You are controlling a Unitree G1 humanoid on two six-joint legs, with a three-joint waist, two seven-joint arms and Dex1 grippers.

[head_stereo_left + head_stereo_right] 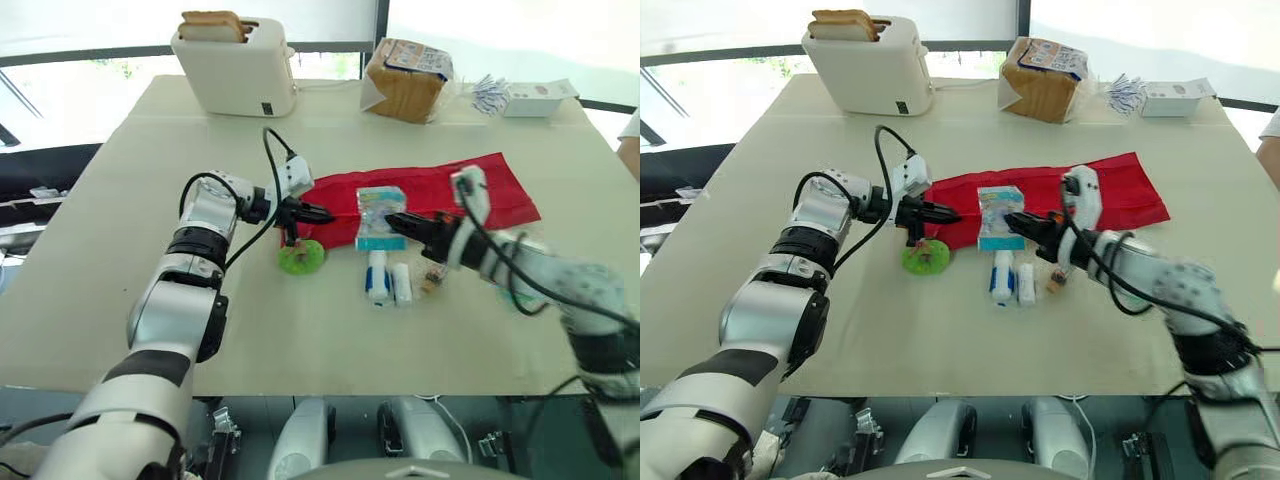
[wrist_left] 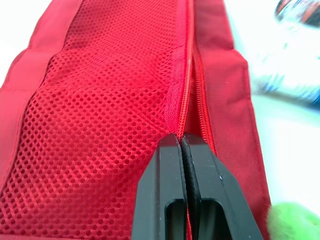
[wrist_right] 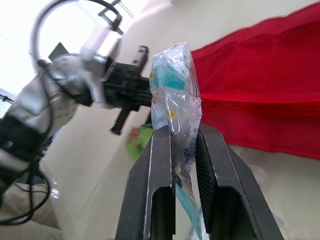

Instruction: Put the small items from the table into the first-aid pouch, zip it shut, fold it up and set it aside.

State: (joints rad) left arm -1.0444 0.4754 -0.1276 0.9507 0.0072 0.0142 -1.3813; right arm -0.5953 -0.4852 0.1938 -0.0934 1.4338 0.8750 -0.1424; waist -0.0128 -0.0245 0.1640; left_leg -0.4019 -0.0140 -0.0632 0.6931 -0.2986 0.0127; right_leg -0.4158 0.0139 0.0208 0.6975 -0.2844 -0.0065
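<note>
Nearest on the pale table (image 1: 110, 260) lie two small tubes (image 1: 377, 278), side by side and pointing away from the robot, one white and blue, one plain white. A fuzzy green round item (image 1: 300, 257) sits just left of them. Above it the left gripper (image 1: 318, 213) has its fingers pressed together on the zip edge at the pouch's left end. The right gripper (image 3: 184, 132) is clamped on a crinkly clear packet (image 1: 380, 212) printed teal and blue, held upright over the pouch's near edge. The pouch (image 1: 430, 190) is red fabric with a mesh panel, lying flat and open. Its long axis runs left to right, with the right end slightly farther. Beyond stand a cream toaster (image 1: 235, 68), a bagged loaf (image 1: 405, 82) and a white box (image 1: 535, 98).
</note>
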